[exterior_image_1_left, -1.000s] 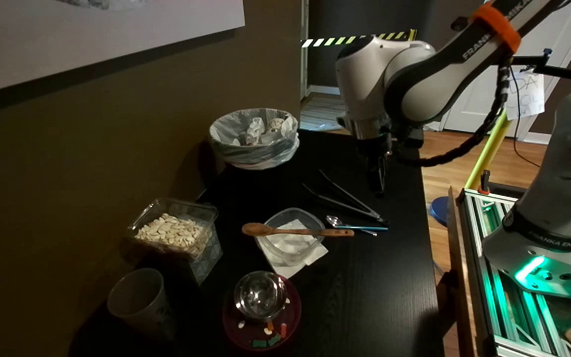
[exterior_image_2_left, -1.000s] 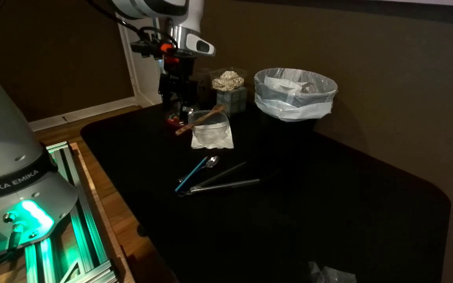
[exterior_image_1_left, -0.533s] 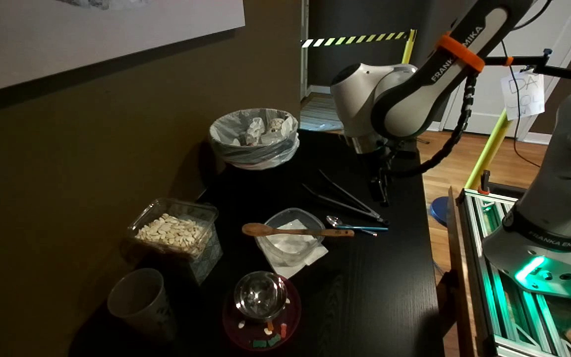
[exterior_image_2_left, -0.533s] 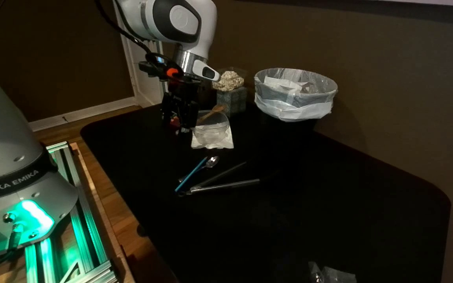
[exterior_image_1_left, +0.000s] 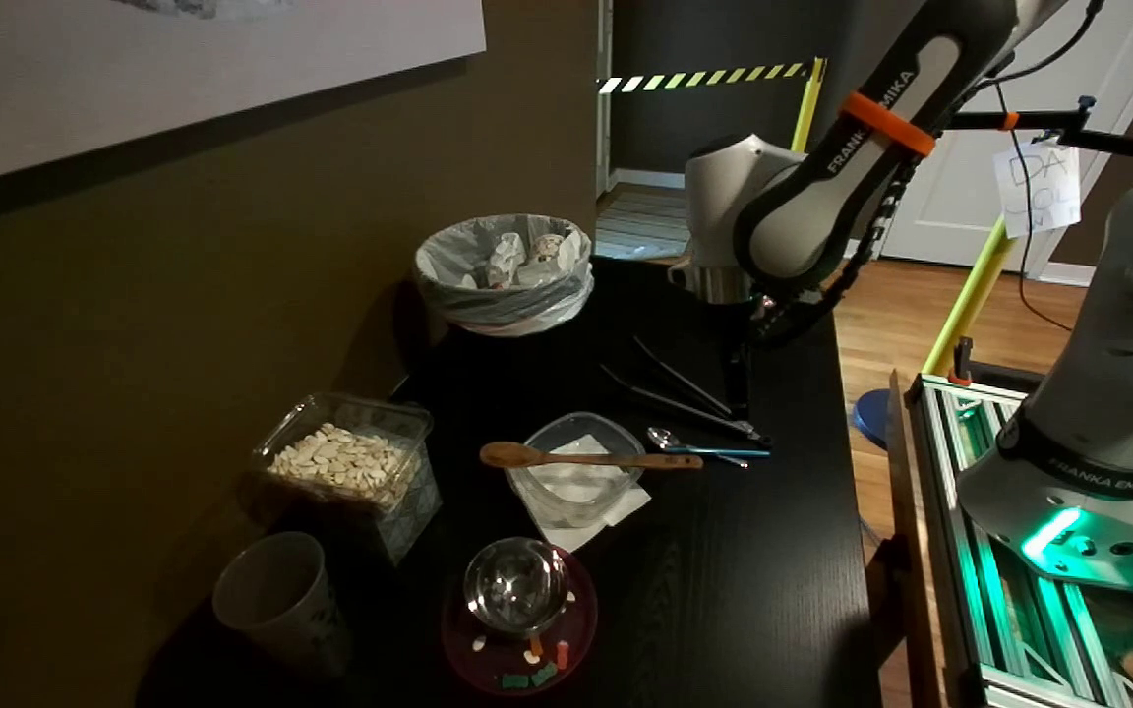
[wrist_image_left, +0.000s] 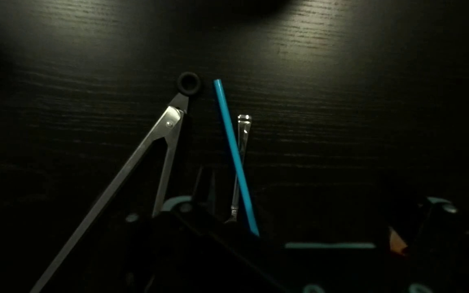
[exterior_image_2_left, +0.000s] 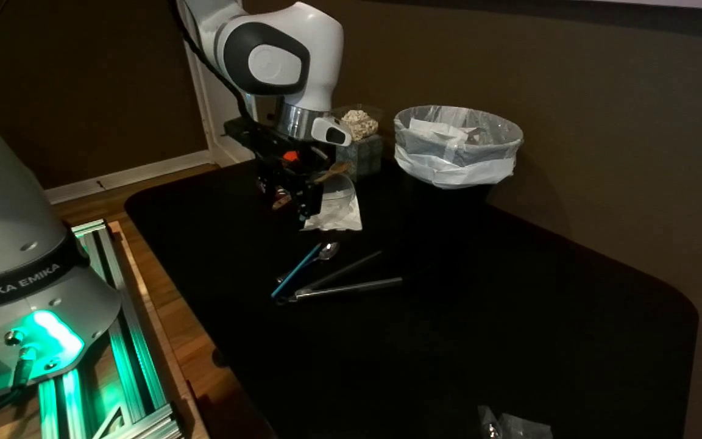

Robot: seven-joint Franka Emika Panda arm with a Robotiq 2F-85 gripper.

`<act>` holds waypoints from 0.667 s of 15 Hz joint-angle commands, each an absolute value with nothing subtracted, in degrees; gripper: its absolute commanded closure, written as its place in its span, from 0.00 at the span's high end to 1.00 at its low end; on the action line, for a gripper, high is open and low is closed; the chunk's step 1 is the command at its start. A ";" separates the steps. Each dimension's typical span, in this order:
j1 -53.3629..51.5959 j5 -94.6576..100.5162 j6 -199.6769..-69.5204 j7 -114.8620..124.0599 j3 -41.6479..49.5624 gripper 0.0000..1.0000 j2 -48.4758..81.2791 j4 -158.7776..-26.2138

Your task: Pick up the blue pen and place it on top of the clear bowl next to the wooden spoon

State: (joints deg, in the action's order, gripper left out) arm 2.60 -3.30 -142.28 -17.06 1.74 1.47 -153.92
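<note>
The blue pen (wrist_image_left: 234, 150) lies on the dark table across a metal teaspoon (wrist_image_left: 244, 128). It also shows in both exterior views (exterior_image_1_left: 755, 454) (exterior_image_2_left: 293, 274). The clear bowl (exterior_image_1_left: 566, 513) stands on a white napkin, with the wooden spoon (exterior_image_1_left: 586, 459) lying across its rim. In an exterior view my gripper partly covers the bowl (exterior_image_2_left: 340, 190) and spoon (exterior_image_2_left: 337, 169). My gripper (wrist_image_left: 301, 185) is open and empty, above the table, fingers wide apart. In the wrist view, the pen's lower end runs between the fingers, nearer the left one. In an exterior view the gripper (exterior_image_2_left: 287, 204) points down.
Metal tongs (wrist_image_left: 124, 175) lie open beside the pen. A lined bin (exterior_image_1_left: 503, 295), a box with a tub of seeds (exterior_image_1_left: 350, 462), a plastic cup (exterior_image_1_left: 276, 600) and a red plate (exterior_image_1_left: 468, 664) with a metal bowl (exterior_image_1_left: 517, 587) stand around the table.
My gripper has come down toward the table. In an exterior view it has moved down, now in front of the clear bowl's left part. The pen, bowl and spoon have not moved.
</note>
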 commanded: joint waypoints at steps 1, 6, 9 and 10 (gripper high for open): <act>3.88 -13.69 -146.31 -31.88 1.51 1.00 7.45 -153.38; 4.58 -11.37 -144.65 -29.19 0.89 1.00 8.10 -153.20; 4.95 -14.62 -152.56 -33.48 -1.11 1.00 10.84 -153.01; 5.44 -16.11 -154.97 -34.57 -1.94 1.00 12.76 -152.31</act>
